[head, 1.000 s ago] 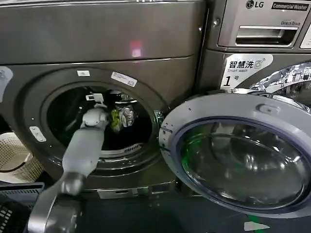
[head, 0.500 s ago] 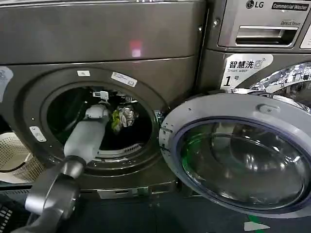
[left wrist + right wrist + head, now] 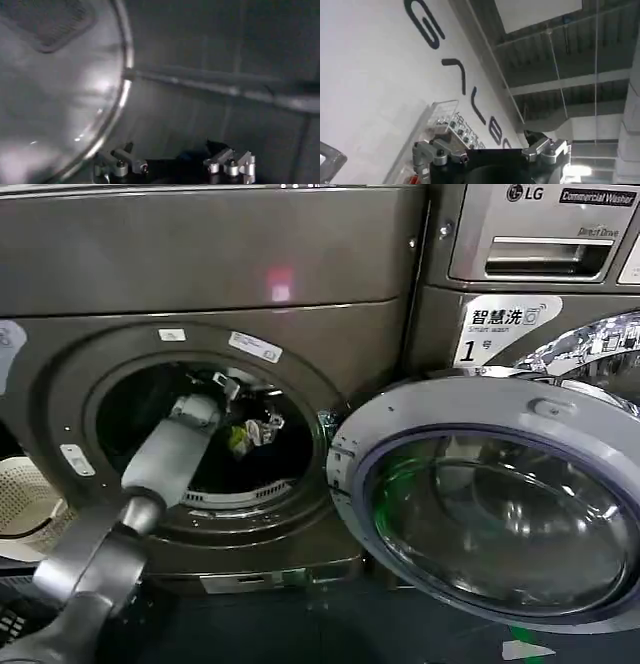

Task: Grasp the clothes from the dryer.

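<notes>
The dryer (image 3: 210, 264) is the big dark bronze-grey machine at the left, and its round porthole stands open. My left arm reaches through the porthole into the steel drum (image 3: 210, 55). My left gripper (image 3: 228, 383) sits just above and to the left of the clothes (image 3: 245, 436). They are a small bundle of yellow-green and pale grey cloth low in the drum, partly behind my wrist. In the left wrist view my left gripper (image 3: 175, 170) faces the drum's ribbed wall. My right gripper (image 3: 492, 165) is parked away from the dryer, pointing up at a white lettered wall.
The dryer's round glass door (image 3: 500, 504) hangs open to the right and takes up the space in front of the lighter LG machine (image 3: 540, 244). A pale woven basket (image 3: 25, 504) stands at the far left, with a dark crate (image 3: 15, 614) below it.
My left arm has pushed deeper into the drum, and the gripper has moved down and a little right. The clothes show less and sit lower behind the wrist.
</notes>
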You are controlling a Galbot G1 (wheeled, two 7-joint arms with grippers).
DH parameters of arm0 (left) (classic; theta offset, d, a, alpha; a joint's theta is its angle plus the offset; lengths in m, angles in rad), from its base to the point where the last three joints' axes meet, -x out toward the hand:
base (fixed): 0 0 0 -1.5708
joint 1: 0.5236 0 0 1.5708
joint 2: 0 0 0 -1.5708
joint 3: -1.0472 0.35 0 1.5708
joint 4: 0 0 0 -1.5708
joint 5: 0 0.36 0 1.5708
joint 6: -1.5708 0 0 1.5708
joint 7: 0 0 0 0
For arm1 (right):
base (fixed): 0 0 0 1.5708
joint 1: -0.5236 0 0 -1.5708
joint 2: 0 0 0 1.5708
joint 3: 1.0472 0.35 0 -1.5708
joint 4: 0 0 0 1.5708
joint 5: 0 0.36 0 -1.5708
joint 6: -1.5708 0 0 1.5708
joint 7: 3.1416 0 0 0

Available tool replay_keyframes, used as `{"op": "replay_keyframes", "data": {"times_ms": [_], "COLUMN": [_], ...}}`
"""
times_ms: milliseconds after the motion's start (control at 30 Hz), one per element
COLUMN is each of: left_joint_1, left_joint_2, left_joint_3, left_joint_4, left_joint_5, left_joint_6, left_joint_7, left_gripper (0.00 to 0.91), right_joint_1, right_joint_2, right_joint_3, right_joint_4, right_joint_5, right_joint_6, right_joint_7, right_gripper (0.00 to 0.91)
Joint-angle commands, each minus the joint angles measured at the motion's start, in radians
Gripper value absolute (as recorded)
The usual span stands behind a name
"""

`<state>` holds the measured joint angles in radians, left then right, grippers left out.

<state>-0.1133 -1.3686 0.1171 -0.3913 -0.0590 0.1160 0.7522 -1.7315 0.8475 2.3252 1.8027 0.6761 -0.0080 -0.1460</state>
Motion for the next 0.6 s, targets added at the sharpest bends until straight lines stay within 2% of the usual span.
{"op": "replay_keyframes", "data": {"times_ms": [33,300,400,600], "left_joint_1": [-0.062,-0.091,-0.094,-0.112], "left_joint_2": [0.013,0.005,0.001,-0.018], "left_joint_3": [0.219,0.282,0.296,0.312], "left_joint_4": [0.052,0.087,0.088,0.094], "left_joint_5": [0.299,0.427,0.455,0.496], "left_joint_6": [-0.078,-0.093,-0.034,-0.018], "left_joint_7": [0.308,0.363,0.358,0.376], "left_gripper": [0.907,0.907,0.907,0.907], "right_joint_1": [0.0,0.001,0.004,0.018], "right_joint_2": [0.001,-0.005,-0.01,-0.016], "right_joint_3": [-0.002,-0.001,-0.003,-0.017], "right_joint_4": [-0.004,-0.014,-0.017,-0.021], "right_joint_5": [-0.001,-0.001,-0.002,-0.02], "right_joint_6": [0.002,0.004,0.003,0.004], "right_joint_7": [-0.001,-0.003,-0.003,-0.004], "right_gripper": [0.907,0.907,0.907,0.907]}}
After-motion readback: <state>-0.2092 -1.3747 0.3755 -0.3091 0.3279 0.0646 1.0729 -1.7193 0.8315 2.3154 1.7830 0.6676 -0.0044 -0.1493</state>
